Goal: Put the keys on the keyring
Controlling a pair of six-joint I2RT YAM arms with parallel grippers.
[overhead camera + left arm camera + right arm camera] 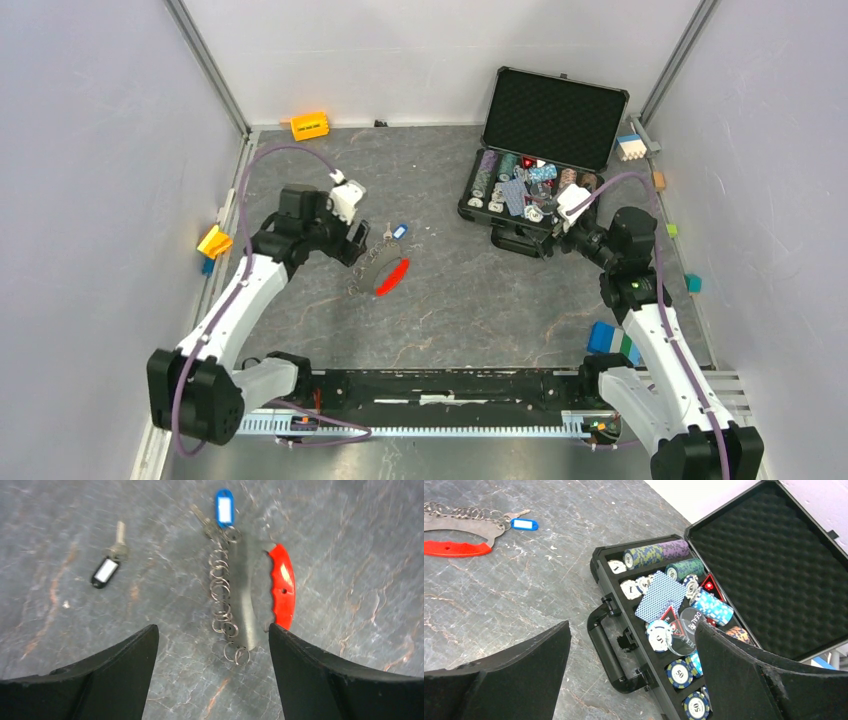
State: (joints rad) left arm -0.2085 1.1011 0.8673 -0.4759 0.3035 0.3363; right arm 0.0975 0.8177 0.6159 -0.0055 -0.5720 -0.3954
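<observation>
The keyring (222,595) is seen in the middle of the left wrist view, laid flat on the grey table (350,555). It is made of a line of small silver rings, a bent metal bar and a red fob (282,587) on its right side. At the top of the frame, a key with a blue tag (224,507) is seen touching the top ring. Whether it is hooked on cannot be told. A key with a black tag (111,555) is seen alone in the upper left of the frame, well apart from the rings, so it is judged not yet put on.

The left gripper (211,630) is held above the table just beside the keyring, with its jaws spread wide and nothing between them. The right gripper (631,627) is spread wide and empty too. It is held near the open case of poker chips (764,570), well apart from the keyring.

Some things could go wrong from here. The keys are thin and flat, so one could be pushed along the table and not picked up. The rings are loose, so the keyring could be slid away if it is not held down. The bar could be pinched when a ring is wanted.
</observation>
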